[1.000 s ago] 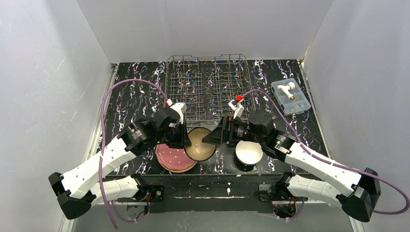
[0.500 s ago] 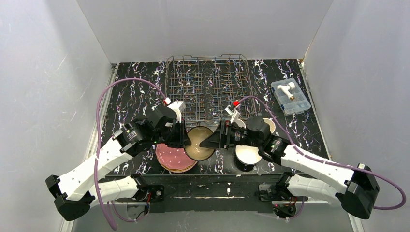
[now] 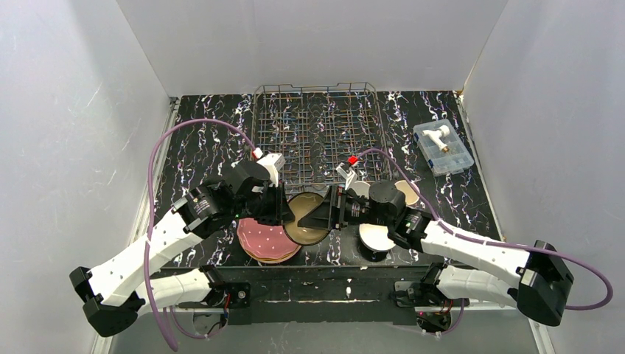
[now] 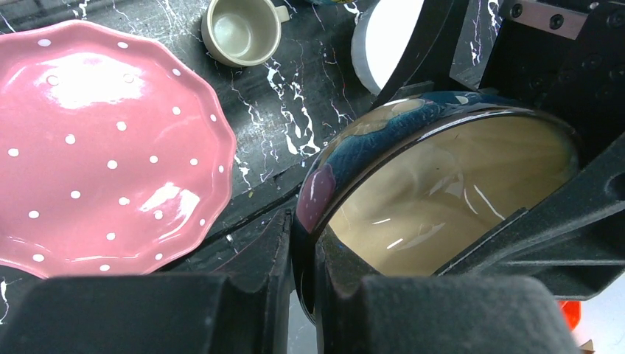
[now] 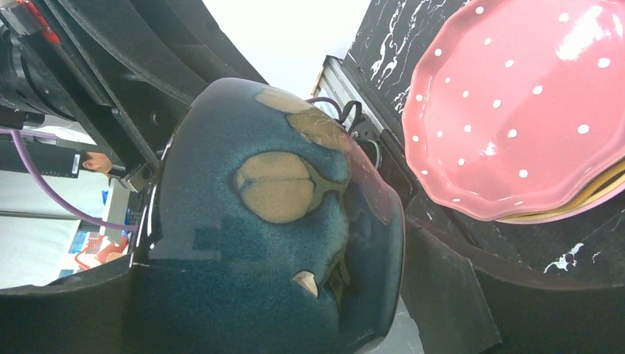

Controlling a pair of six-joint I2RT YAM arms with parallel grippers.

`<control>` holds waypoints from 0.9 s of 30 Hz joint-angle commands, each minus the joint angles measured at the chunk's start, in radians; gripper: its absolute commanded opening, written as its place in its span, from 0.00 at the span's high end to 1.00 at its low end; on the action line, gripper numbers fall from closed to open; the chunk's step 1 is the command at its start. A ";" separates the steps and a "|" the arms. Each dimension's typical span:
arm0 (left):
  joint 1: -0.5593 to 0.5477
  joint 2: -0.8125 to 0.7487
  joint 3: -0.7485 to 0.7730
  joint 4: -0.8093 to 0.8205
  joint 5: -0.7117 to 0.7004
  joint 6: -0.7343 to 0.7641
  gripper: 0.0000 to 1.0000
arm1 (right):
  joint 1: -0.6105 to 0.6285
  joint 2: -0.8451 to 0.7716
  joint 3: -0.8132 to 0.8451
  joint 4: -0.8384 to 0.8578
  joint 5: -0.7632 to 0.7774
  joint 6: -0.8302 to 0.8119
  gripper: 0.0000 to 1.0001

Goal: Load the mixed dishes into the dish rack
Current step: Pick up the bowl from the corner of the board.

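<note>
Handover setup at the middle of the bench's near edge. Left gripper (image 3: pixel 284 208) is clamped on the rim of the teal bowl (image 3: pixel 306 220). In the left wrist view the rim sits pinched between its fingers (image 4: pixel 250 258), with the cream inside facing that camera. Bowl is on edge and looks clear of the bench. It sits just on the near side of the rack (image 3: pixel 317 88), between the pink plate (image 3: pixel 264 240) stack and the white bowl (image 3: pixel 376 237).

Key relation: right gripper (image 3: pixel 318 215) meets the bowl from the opposite side, jaws spread wide and straddling it. Right wrist view shows the blue glazed outside and base filling the gap between its fingers (image 5: pixel 449 295). Can't tell if the pads touch the wall; nothing shows it gripping.

Orientation: mouth points toward the left arm and partly up, base toward the right arm. The rim's long line runs roughly near-to-far.

Both grippers are at the bowl, but only the left one holds it. Rack lies toward the far edge, about centred between the arms.

My read: right has to close across the wall before left lets go. Glaze looks slick and the left hold is only a thin rim pinch, so an early release likely drops it onto the plates. On-edge attitude already suits the tines.

Olive mug (image 4: pixel 239 29) and clear box (image 3: pixel 442 146) are out of the way.
</note>
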State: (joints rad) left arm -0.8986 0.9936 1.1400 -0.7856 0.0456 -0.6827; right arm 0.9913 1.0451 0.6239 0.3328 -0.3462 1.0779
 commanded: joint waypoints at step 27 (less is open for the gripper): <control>0.004 -0.009 0.001 0.115 0.048 -0.004 1.00 | 0.028 0.030 0.026 0.086 0.005 0.013 0.61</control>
State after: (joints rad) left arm -0.8963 1.0046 1.1358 -0.7841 0.0448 -0.6621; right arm 1.0103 1.0870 0.6243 0.3550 -0.3412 1.0962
